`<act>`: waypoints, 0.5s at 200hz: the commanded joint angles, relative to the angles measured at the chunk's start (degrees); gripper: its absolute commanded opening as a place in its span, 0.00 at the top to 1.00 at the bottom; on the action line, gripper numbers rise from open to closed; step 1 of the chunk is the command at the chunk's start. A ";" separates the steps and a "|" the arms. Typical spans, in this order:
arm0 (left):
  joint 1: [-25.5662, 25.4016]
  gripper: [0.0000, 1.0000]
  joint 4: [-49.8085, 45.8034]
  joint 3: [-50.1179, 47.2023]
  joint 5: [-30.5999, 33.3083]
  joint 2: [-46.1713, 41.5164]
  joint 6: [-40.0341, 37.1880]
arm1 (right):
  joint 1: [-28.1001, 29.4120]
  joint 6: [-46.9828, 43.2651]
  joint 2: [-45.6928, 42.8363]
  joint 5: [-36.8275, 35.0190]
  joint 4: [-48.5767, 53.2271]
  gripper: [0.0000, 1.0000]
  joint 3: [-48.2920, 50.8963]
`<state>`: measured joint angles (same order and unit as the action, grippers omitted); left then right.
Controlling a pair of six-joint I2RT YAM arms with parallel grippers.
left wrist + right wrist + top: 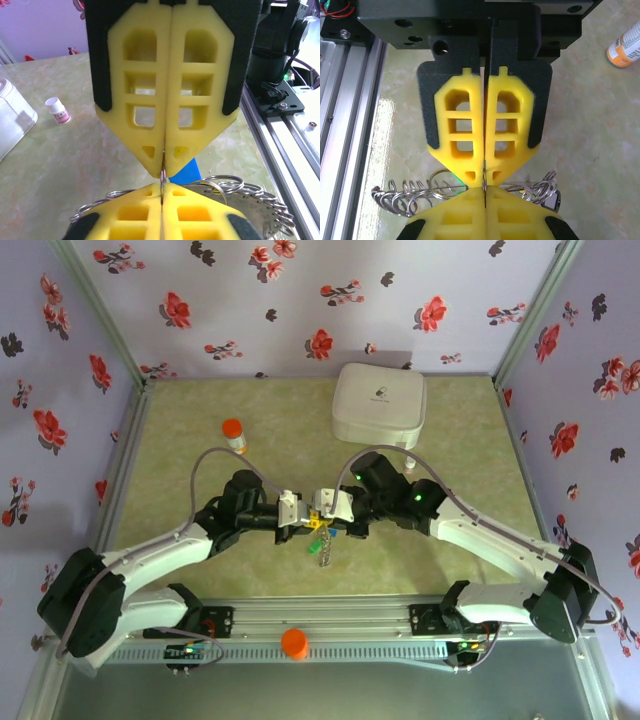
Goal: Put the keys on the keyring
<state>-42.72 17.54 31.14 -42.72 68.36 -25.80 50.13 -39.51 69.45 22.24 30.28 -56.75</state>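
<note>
At back: white rounded box (378,400), lid closed, contents unseen; orange-capped bottle (233,433) upright nearby. Mid-table: left gripper (162,189) and right gripper (484,192) tip to tip, yellow latticed foam pads (460,202) closed, both pinching silver wire keyring (395,197). Just below jaws: keys (320,540), coloured plastic heads, dangling

A pale green, marbled table (180,430) enclosed by floral walls. A white rounded box (379,403) lies at the far edge, right of centre. A small white-capped bottle (408,464) stands just beside its near right corner. An orange-capped bottle (233,434) stands well apart, far left of centre.
</note>
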 commanded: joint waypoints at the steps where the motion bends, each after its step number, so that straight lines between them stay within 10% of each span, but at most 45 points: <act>1: 0.44 1.00 1.42 1.60 -1.49 0.46 -0.23 | -0.29 -0.33 -0.77 3.51 -1.27 1.00 -1.56; 32: 0.44 1.00 4.53 0.01 -1.08 -0.35 1.03 | -2.76 5.17 -5.68 6.07 -8.38 0.77 3.30; 100: 0.44 1.00 28.94 -8.31 -0.17 2.25 12.91 | -5.90 21.56 -14.77 7.42 -28.37 0.64 20.12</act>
<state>-42.72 33.63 24.38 -42.61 69.80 -17.85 44.47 -24.67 56.14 29.41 8.82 -39.72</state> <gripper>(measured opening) 0.055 0.353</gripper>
